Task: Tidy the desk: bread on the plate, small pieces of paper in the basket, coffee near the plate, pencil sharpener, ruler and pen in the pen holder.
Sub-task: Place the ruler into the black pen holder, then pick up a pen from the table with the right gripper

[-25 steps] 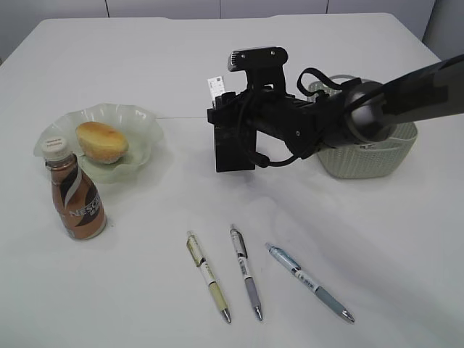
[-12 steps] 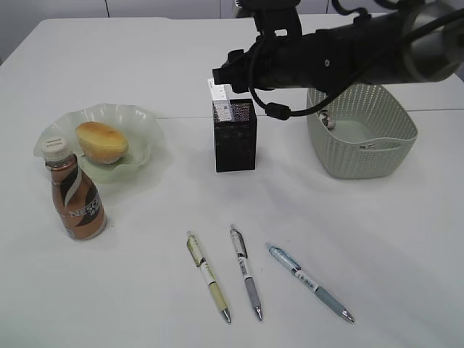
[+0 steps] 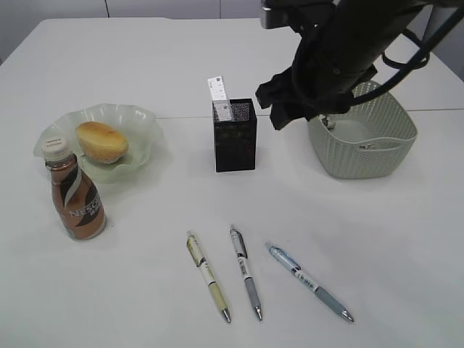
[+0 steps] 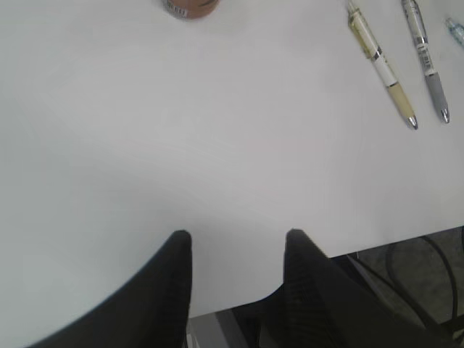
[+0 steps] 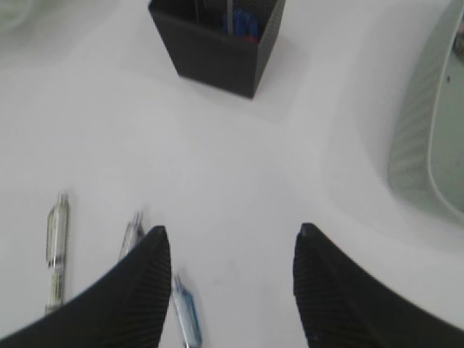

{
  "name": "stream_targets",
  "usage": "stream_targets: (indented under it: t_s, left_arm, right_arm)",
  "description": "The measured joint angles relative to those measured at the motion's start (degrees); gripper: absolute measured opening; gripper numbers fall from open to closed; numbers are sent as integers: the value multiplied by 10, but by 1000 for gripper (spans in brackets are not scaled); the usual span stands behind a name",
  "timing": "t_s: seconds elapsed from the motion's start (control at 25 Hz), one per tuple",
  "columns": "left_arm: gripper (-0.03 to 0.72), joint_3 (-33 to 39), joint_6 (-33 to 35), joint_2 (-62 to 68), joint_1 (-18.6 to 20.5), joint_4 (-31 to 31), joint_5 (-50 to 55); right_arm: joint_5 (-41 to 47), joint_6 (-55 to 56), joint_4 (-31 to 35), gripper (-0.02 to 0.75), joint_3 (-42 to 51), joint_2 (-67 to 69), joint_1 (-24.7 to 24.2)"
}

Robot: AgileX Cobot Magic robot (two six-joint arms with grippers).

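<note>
3 pens (image 3: pixel 246 272) lie on the white counter (image 3: pixel 145 290), nearer the viewer than the black mesh pen holder (image 3: pixel 235 135), below the right gripper (image 5: pixel 228 250) jaws, parted and empty; left gripper (image 4: pixel 235 246) jaws likewise.

the golden-brown bread (image 3: pixel 101 141) lies on the pale green ruffled plate (image 3: pixel 141 119), with the brown coffee (image 3: pixel 74 193) bottle standing upright just beside the plate's near edge. all three sit well to the left of the right gripper (image 5: pixel 228 283), whose jaws stand apart above bare desk (image 3: pixel 377 239). the black mesh pen holder (image 5: pixel 217 36) stands straight ahead of those jaws, upright, the clear ruler (image 3: pixel 218 96) poking from its top. the grey-green perforated basket (image 5: pixel 428 123) lies ahead and to their right. three pens (image 3: pixel 246 271) lie side by side on the desk, below and left of the jaws.
</note>
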Motion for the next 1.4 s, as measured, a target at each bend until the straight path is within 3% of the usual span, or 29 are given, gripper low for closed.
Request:
stream_targets:
  t_s: [0.2,0.4,0.8,1.08,1.4]
  left_arm:
    - [308,0,0,0,0,11,25]
    - [308,0,0,0,0,13,28]
    - [308,0,0,0,0,13,30]
    - [308,0,0,0,0,2,30]
    - [308,0,0,0,0,-2,30]
  right_arm:
    - [143,0,25,427,-3,-15,0]
    - [223,-38,90,427,-2,-15,0]
    - [162,-71,108,427,82,7,10]
    - [127,-85,48,427,90,72,80]
    - [112,-70,17,427,90,116,83]
